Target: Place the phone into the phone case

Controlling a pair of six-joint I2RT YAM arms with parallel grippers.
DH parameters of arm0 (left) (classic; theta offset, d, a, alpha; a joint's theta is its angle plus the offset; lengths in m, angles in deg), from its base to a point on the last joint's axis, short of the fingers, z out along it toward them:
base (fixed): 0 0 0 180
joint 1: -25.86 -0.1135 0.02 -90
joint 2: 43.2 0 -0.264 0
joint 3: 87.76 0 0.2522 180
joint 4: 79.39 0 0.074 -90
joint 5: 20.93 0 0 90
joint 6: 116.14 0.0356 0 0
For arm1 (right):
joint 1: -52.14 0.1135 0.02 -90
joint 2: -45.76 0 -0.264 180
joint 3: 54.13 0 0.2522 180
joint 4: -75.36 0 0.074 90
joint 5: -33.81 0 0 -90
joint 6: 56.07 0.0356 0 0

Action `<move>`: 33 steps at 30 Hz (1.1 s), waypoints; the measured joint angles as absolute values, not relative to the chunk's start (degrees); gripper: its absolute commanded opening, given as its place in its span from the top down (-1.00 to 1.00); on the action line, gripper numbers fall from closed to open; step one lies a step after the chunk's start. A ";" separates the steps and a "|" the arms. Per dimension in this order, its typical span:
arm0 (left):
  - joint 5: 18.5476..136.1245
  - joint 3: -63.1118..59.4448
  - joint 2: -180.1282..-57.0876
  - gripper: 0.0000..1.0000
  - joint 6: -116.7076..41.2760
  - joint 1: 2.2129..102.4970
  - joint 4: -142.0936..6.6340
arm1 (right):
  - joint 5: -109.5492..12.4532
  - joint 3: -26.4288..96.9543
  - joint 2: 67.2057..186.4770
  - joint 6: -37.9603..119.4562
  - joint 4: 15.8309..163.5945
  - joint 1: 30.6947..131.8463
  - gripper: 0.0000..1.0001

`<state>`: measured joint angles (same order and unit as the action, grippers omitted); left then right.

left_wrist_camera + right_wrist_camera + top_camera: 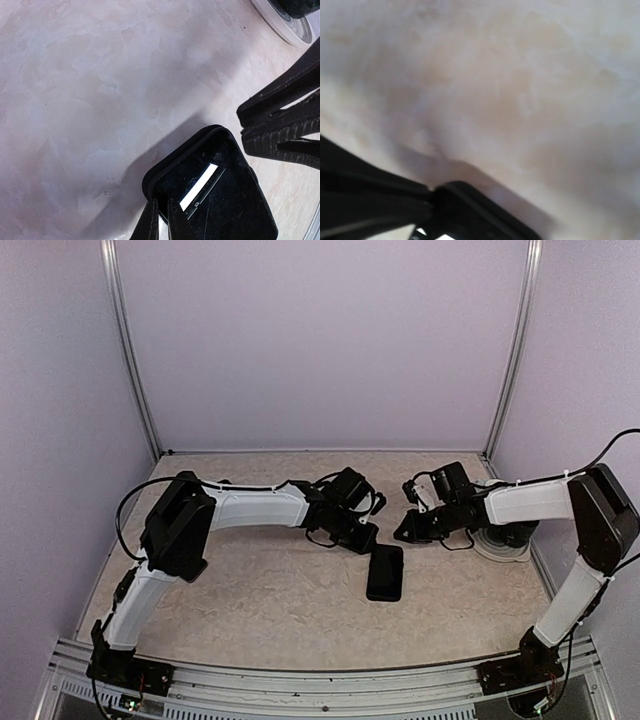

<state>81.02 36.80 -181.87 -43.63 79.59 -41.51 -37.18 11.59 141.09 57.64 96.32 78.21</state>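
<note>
**A:** Where is the matte black soft-walled phone case (150, 179) noted?

**B:** Flat on the pale marbled surface (250, 580), right of centre, about midway between the near and far edges. The glossy black slab phone (227, 205) is seen lying within its rim. Whether it is fully seated cannot be told.

**A:** Pincers?

**B:** The left pincer (161, 222) is slightly open at the case's wall near one corner. The right pincer (242, 128) is just beside the opposite edge, tips drawn together, nothing held.

**A:** How is the seating best done?

**B:** The case should be anchored by the left. The corners should be pressed down one at a time with the closed right tips. Each press should be square, so the phone is not skated out.
</note>
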 measured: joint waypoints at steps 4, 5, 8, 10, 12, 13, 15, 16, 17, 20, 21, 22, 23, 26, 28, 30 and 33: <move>80.89 37.17 -181.92 0.79 -43.37 79.96 -40.46 | -33.53 10.63 141.53 58.31 93.98 78.21 1.00; 81.00 37.22 -181.92 0.79 -43.22 79.96 -40.35 | -33.03 10.52 141.81 58.40 93.74 78.21 1.00; 81.48 37.33 -181.92 0.78 -42.52 79.96 -40.00 | -32.16 9.84 143.08 58.64 92.78 78.21 1.00; 81.89 37.50 -181.92 0.78 -42.19 79.96 -39.61 | -31.72 8.88 143.58 58.82 92.23 78.21 1.00; 82.24 38.35 -182.33 0.78 -41.93 79.96 -38.69 | -31.65 7.94 144.11 58.93 92.08 78.21 1.00; 82.31 39.07 -182.70 0.78 -41.86 79.98 -38.03 | -31.15 7.53 144.30 58.99 91.27 78.21 1.00; 82.48 41.09 -183.56 0.74 -41.51 79.98 -36.06 | -31.11 7.44 144.52 59.10 90.46 78.21 1.00; 82.68 42.05 -183.97 0.73 -41.12 79.96 -35.04 | -31.13 7.40 144.61 59.15 90.11 78.21 1.00; 82.96 42.92 -184.36 0.72 -40.59 79.94 -34.10 | -31.26 7.31 144.61 59.15 89.96 78.21 1.00; 84.47 45.89 -185.76 0.71 -37.40 79.44 -30.93 | -31.90 7.27 144.61 59.12 89.85 78.21 1.00; 85.22 46.18 -185.94 0.72 -36.40 79.22 -30.56 | -32.16 7.24 144.61 59.10 89.81 78.21 1.00; 85.87 46.16 -185.98 0.72 -35.61 79.04 -30.51 | -32.40 7.22 144.59 59.10 89.70 78.21 1.00; 86.40 45.98 -185.98 0.72 -34.91 78.96 -30.64 | -32.55 7.13 144.59 59.08 89.48 78.21 1.00; 87.31 45.19 -185.72 0.71 -33.43 78.83 -31.15 | -32.62 6.59 144.67 59.10 88.28 78.21 1.00; 87.34 45.61 -185.87 0.71 -32.29 78.89 -30.56 | -32.53 6.41 145.13 59.12 87.23 78.21 1.00; 87.16 46.57 -186.33 0.71 -31.52 79.02 -29.62 | -32.40 6.24 145.77 59.15 86.05 78.21 1.00; 86.88 47.49 -186.77 0.71 -30.58 79.09 -28.63 | -32.42 5.93 145.94 59.23 85.17 78.21 1.00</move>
<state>86.88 47.49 -186.77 -30.58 79.09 -28.63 -32.42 5.93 145.94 59.23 85.17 78.21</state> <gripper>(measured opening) 0.145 0.008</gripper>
